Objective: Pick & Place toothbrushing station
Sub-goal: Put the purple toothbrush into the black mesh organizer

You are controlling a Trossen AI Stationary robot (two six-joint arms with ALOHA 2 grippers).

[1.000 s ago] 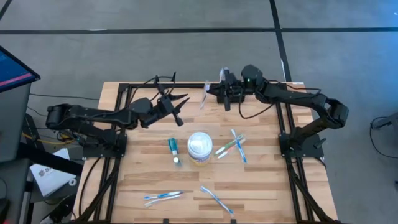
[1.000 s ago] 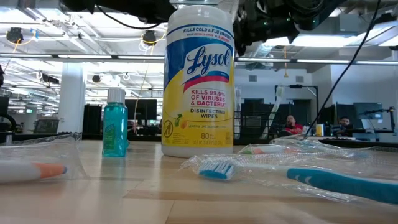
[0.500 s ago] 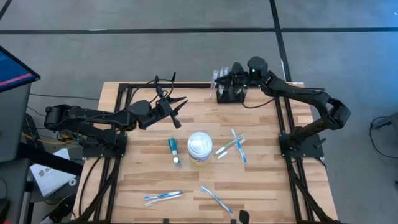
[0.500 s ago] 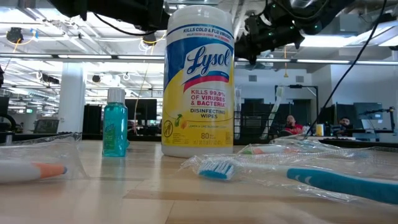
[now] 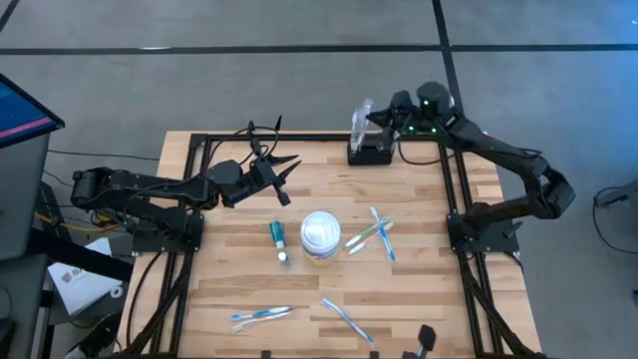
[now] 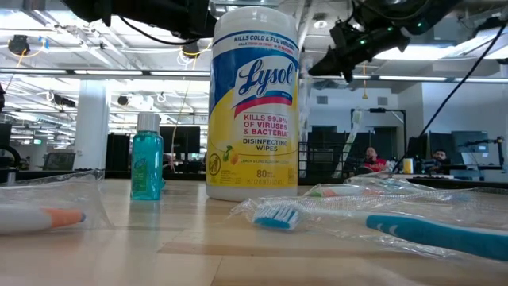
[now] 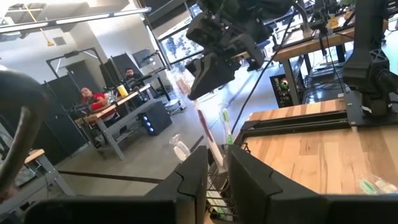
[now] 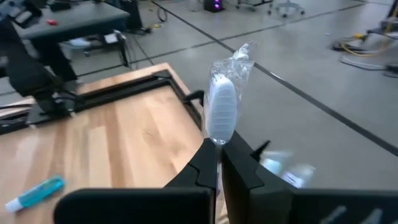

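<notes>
A: Layout? The pale wooden slatted desk (image 5: 299,289) carries a round white lidded wipes tub (image 5: 320,236) at centre. The small black slotted toothbrush rack (image 5: 370,153) stands at the far edge, towards the right.

B: Right gripper (image 5: 371,119) hangs just above that rack, fingers clamped on a plastic-wrapped white-headed toothbrush (image 8: 221,111), held upright.

A: Left gripper (image 5: 283,178)?

B: Waiting over the desk's left half; fingers nearly together, nothing between them.

A: Advice: line the handle up over an empty slot, lower it straight, and release only once it is seated, since the loose wrap could snag.
</notes>
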